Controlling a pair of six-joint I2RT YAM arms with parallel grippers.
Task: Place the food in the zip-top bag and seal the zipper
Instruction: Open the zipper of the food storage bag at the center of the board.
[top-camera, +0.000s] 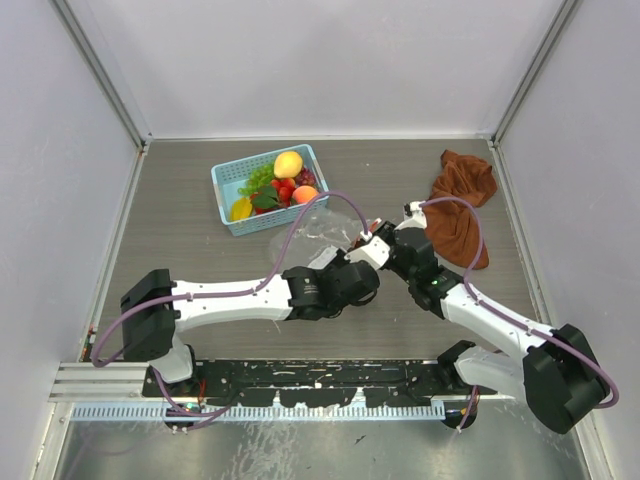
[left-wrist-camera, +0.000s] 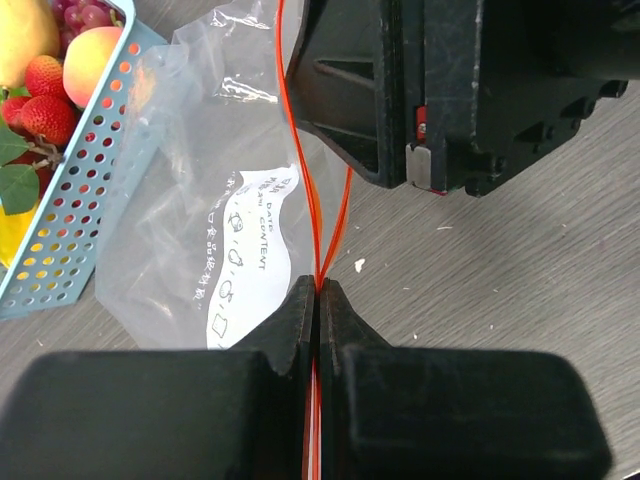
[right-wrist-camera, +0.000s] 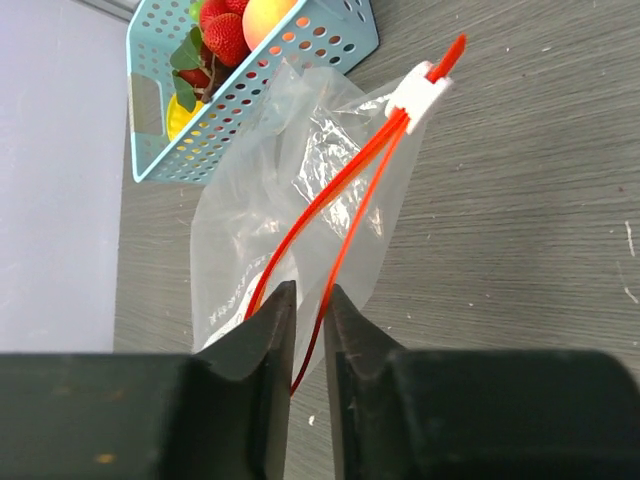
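The food lies in the light-blue basket (top-camera: 228, 205): a yellow peach (top-camera: 288, 163), an orange-red peach (top-camera: 305, 194), strawberries (top-camera: 284, 188), green grapes (top-camera: 258, 180) and a yellow piece (top-camera: 240, 208). The clear zip-top bag (top-camera: 318, 225) lies right of the basket, with no fruit visible in it. My left gripper (left-wrist-camera: 318, 288) is shut on the red-orange zipper (left-wrist-camera: 300, 160) at one end of the bag's mouth. My right gripper (right-wrist-camera: 311, 290) is narrowly open, with one zipper strand (right-wrist-camera: 350, 240) between its fingers. The mouth gapes; a white slider (right-wrist-camera: 420, 95) sits at its far end.
A rust-brown cloth (top-camera: 462, 200) lies at the back right. The basket also shows in the left wrist view (left-wrist-camera: 70, 210) and the right wrist view (right-wrist-camera: 250, 90). The right gripper's black body (left-wrist-camera: 460, 90) hangs close above the bag. Grey walls enclose the table.
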